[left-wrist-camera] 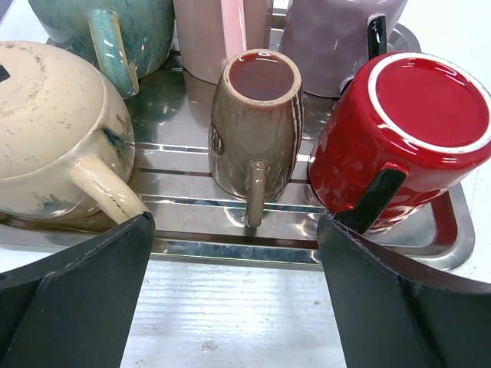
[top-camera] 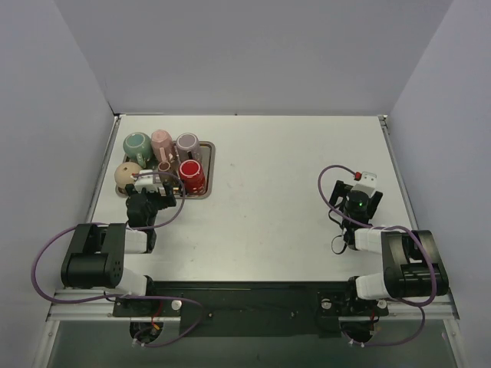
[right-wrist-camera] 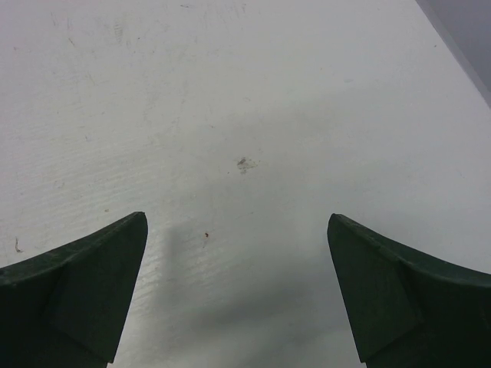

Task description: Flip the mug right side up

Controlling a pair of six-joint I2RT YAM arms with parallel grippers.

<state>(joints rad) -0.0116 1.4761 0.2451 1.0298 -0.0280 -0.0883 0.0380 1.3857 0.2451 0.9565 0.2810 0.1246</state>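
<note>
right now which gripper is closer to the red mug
Left. The left gripper is near the red mug at the tray edge; the right gripper is far across the table.

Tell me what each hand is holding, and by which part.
Nothing is held. The left hand is open before the tray, facing the handle of the brown mug; the right hand is open above the table.

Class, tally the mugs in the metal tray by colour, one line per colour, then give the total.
Teal mug: 1
Pink mug: 1
Lilac mug: 1
Cream mug: 1
Brown mug: 1
Red mug: 1
Total: 6 mugs
</note>
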